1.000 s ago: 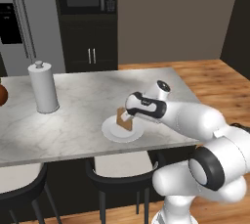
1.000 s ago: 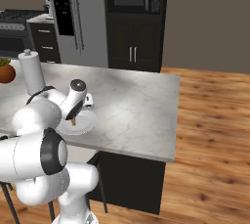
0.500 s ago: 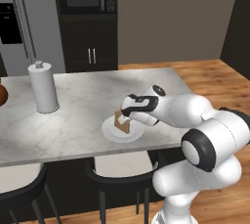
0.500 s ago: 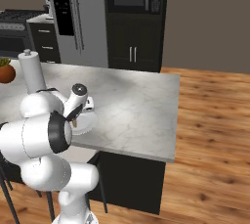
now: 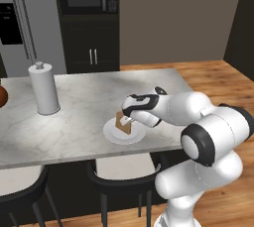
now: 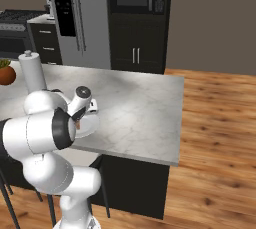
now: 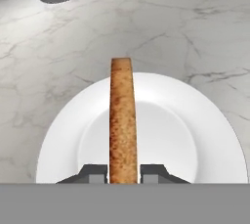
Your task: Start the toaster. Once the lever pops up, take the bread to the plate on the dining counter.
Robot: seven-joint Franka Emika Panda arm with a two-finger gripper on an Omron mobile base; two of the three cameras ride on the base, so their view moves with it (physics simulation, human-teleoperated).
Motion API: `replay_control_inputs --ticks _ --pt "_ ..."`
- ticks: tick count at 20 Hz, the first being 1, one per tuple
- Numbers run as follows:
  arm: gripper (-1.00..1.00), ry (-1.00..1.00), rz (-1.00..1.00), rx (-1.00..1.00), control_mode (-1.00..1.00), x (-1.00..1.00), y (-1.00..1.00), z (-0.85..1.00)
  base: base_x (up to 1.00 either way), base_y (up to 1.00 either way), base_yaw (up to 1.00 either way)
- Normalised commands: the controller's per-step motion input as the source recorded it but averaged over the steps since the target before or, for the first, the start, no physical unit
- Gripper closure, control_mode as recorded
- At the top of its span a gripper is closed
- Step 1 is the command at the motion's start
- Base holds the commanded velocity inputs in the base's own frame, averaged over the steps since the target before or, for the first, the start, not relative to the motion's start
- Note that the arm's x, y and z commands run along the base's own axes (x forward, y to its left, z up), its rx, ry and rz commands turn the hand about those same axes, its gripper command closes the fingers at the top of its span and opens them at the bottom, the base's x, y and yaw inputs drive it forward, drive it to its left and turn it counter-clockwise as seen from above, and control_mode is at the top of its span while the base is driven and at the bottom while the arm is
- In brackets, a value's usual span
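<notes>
On the dining counter [image 5: 89,107], near its front edge, sits the white plate [image 5: 111,134], with a grey paper-towel roll [image 5: 43,88] well apart toward the far left. Over the plate the gripper [image 7: 124,173] is clamped on the bread [image 7: 122,125], the slice standing on edge between the fingertips [image 7: 95,173], right above the plate's middle.

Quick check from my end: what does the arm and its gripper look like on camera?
The arm is glossy white with rounded, bulbous links and dark bands at the joints. The gripper has a white body with dark trim and two small dark fingertips.
</notes>
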Motion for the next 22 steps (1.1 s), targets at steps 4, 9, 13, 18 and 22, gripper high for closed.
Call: replay_control_inputs --ticks 4,9,13,18,22 --pt "-1.0 0.0 0.0 0.0 -1.0 0.0 0.0 -0.01 0.0 0.0 0.0" --pt "-1.0 0.0 0.0 0.0 -1.0 0.0 0.0 0.0 0.0 0.0 0.0" --pt "-1.0 0.0 0.0 0.0 -1.0 0.0 0.0 0.0 0.0 0.0 0.0" --pt "-1.0 0.0 0.0 0.0 -1.0 0.0 0.0 0.0 0.0 0.0 0.0" --pt "-1.0 0.0 0.0 0.0 -1.0 0.0 0.0 0.0 0.0 0.0 0.0"
